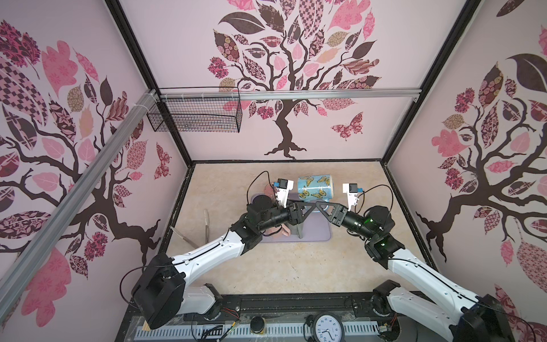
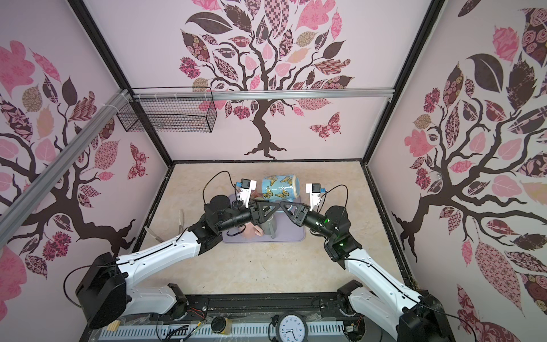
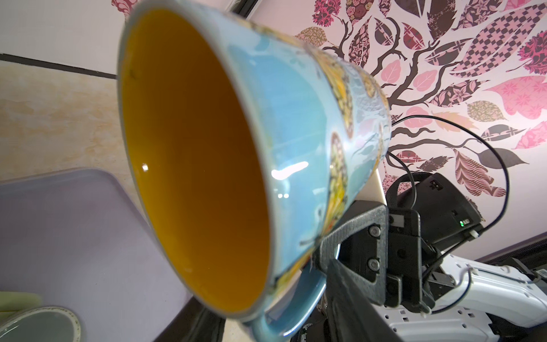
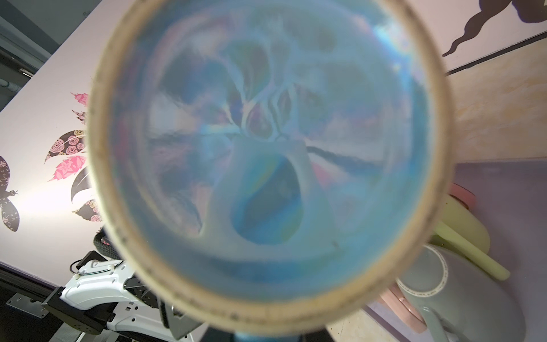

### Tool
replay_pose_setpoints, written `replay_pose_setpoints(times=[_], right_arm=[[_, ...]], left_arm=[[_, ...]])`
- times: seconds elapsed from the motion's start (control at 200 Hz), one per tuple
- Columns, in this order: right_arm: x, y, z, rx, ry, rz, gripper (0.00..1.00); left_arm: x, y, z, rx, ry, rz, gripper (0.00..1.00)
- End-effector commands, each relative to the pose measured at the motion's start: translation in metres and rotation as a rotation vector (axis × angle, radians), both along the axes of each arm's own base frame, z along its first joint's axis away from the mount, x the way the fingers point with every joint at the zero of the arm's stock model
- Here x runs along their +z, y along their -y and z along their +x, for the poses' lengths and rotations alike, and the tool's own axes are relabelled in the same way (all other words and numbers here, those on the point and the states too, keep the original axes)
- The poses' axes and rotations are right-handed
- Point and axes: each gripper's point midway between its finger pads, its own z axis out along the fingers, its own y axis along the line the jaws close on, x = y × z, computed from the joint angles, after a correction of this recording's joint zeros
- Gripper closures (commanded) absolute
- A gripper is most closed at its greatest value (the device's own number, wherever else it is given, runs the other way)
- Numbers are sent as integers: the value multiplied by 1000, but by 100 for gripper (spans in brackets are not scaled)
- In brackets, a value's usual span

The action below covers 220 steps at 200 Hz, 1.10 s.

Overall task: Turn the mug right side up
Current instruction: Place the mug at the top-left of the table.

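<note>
A lavender tray [image 1: 319,232] lies flat (wire basket [image 1: 195,118] hangs behind).

Stereo overhead; wrists seemingly flank mug [image 3: 296,133].

Bright even light, warped edges, glare on blurred mug [image 4: 266,163]

Both arms reach inward; left claw [image 1: 308,206] and right claw [image 1: 321,206] nearly tip-to-tip, right clamped.
</note>
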Motion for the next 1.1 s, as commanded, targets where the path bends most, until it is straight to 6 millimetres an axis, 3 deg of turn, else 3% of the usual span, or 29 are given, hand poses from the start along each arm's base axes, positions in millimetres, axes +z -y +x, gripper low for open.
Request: replay_pose_setpoints(times=[0.0, 0.245, 0.835, 1.095], right_arm=[[42, -2, -13, 33, 159, 65, 100], [36, -4, -9, 34, 151, 63, 100], [11, -16, -2, 37, 154, -32, 100], [13, -15, -4, 33, 174, -34, 100]], left_arm=[[26, 5, -3, -36, 58, -75, 48], [29, 8, -7, -60, 66, -89, 54], [33, 15, -14, -112, 82, -85, 53], [28, 9, -10, -64, 91, -28, 39]])
